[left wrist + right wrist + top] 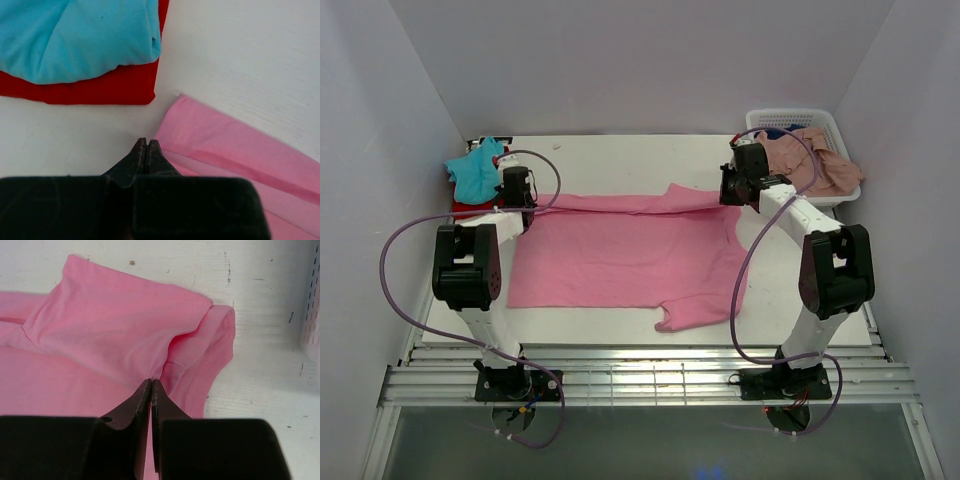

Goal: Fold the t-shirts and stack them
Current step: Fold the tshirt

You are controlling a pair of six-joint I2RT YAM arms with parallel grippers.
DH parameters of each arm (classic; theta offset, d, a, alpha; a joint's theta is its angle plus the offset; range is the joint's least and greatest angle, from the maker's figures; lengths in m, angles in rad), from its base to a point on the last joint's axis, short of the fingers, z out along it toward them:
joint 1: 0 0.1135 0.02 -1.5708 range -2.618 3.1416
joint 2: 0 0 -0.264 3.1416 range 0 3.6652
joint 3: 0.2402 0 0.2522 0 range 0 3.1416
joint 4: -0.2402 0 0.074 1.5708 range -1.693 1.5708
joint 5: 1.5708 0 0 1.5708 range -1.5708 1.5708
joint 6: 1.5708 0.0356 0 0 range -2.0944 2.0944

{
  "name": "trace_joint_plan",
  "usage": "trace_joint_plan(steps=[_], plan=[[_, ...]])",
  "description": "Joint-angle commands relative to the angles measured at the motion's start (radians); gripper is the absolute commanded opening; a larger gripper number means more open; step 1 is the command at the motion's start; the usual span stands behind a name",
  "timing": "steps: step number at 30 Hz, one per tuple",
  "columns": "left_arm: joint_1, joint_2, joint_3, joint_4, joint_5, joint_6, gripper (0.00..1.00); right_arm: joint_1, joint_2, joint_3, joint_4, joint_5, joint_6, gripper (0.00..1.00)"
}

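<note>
The bright pink t-shirt (pixel 620 255) lies spread across the middle of the table, its far edge folded over toward me as a strip. My left gripper (pixel 520 195) is shut at the shirt's far left corner (pixel 225 145); its tips (pixel 146 141) meet right at the hem. My right gripper (pixel 728 190) is shut on the shirt at the far right sleeve (pixel 100 330), where creases run into the tips (pixel 151 382). A teal t-shirt (pixel 475 170) lies on a folded red one (pixel 468 208) at the far left; both show in the left wrist view, teal (pixel 75 35) over red (pixel 110 87).
A white lattice basket (pixel 820 118) stands at the far right and holds a dusty salmon-pink shirt (pixel 815 165) and a bit of dark blue cloth (pixel 775 132). Its wall shows at the right edge of the right wrist view (pixel 312 315). White walls enclose the table.
</note>
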Motion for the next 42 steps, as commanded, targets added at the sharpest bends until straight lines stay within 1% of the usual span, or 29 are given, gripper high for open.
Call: trace_joint_plan(steps=[1, 8, 15, 19, 31, 36, 38, 42], plan=[[0.006, -0.07, 0.002, -0.072, -0.064, -0.037, 0.0, 0.008, -0.068, -0.015, -0.016, 0.048, -0.004, 0.08], [0.004, -0.108, -0.058, -0.074, -0.07, -0.071, 0.0, 0.018, -0.117, -0.063, -0.039, 0.096, -0.001, 0.08], [0.004, -0.125, -0.092, -0.098, -0.078, -0.095, 0.0, 0.019, -0.085, -0.073, -0.071, 0.132, 0.009, 0.08], [0.004, -0.156, -0.13, -0.08, -0.079, -0.101, 0.0, 0.019, -0.069, -0.082, -0.096, 0.152, 0.018, 0.08], [0.005, -0.125, -0.124, -0.132, -0.109, -0.11, 0.0, 0.03, 0.009, -0.082, -0.208, 0.203, 0.044, 0.08], [0.004, -0.136, -0.121, -0.172, -0.162, -0.132, 0.0, 0.044, 0.027, -0.09, -0.236, 0.251, 0.056, 0.08], [0.004, -0.146, -0.112, -0.211, -0.181, -0.15, 0.0, 0.045, 0.035, -0.09, -0.242, 0.258, 0.059, 0.08], [0.004, -0.171, -0.109, -0.239, -0.208, -0.181, 0.0, 0.048, 0.05, -0.086, -0.248, 0.266, 0.065, 0.08]])
